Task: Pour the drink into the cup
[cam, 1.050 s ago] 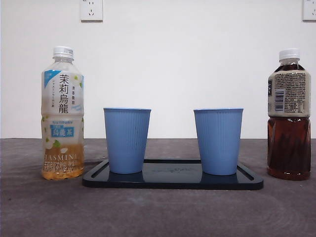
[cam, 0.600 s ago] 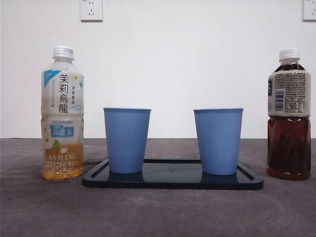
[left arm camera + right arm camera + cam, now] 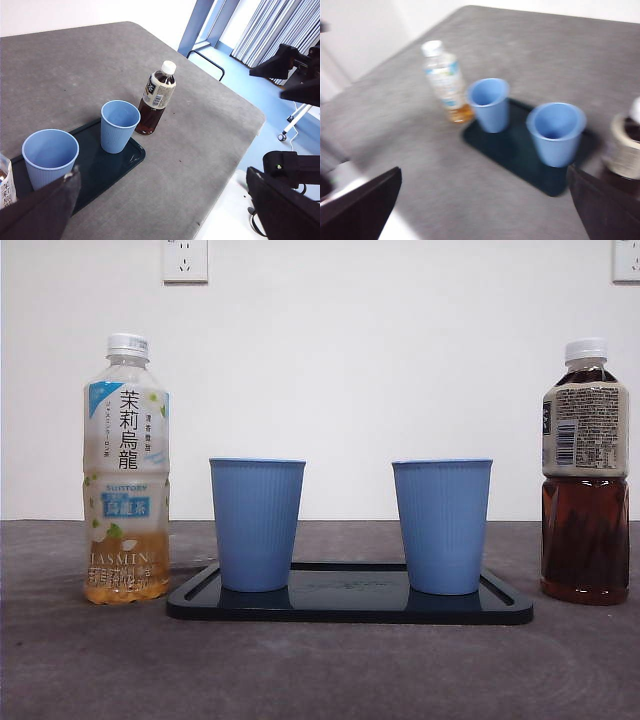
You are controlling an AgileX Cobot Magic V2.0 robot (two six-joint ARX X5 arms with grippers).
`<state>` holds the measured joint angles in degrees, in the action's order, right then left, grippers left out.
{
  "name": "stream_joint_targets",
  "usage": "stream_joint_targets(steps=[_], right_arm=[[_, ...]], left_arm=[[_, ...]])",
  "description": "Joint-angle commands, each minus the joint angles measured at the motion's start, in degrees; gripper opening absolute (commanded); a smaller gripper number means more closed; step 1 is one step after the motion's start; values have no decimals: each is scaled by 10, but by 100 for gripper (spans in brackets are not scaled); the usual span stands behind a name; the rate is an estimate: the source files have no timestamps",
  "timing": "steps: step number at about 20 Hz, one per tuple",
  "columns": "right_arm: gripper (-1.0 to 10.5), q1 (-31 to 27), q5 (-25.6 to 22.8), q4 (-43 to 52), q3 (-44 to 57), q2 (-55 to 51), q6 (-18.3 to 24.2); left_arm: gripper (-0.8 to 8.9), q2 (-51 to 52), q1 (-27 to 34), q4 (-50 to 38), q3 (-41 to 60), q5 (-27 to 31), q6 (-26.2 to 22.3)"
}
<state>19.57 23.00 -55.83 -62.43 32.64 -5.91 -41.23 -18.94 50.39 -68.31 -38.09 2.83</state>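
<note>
Bench (image 3: 320,670): grey, bare in the foreground of the front view.
Tray (image 3: 350,612): dark, flat, nearest the camera, centred between the bottles.
Cups: left cup (image 3: 257,525) and right cup (image 3: 442,527), both blue, upright on the tray, apart, both look empty.
Jasmine tea bottle (image 3: 127,470): upright beside the tray's left end, capped, only a low layer of pale tea.
Dark tea bottle (image 3: 586,472): upright beside the tray's right end, capped, much fuller.
Left pincer (image 3: 165,200): high above the bench, jaws spread wide, holding nothing.
Right pincer (image 3: 485,205): also aloft, jaws apart, empty; its view is blurred.
Wall: white, behind everything.
Risk: caps are on, so tipping pours nothing; light cups could topple if nudged by a bottle.
</note>
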Motion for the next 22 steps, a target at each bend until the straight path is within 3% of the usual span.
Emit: stream_joint_targets(steps=[1, 13, 22], right_arm=[[545, 3, -58, 9, 9, 1, -11], [545, 3, -174, 237, 223, -2, -44], [545, 3, -260, 565, 426, 57, -72]], left_arm=[[531, -3, -2, -6, -14, -5, -7], [531, -4, -2, -7, -14, 11, -5], [531, -4, -2, -7, -14, 11, -2]])
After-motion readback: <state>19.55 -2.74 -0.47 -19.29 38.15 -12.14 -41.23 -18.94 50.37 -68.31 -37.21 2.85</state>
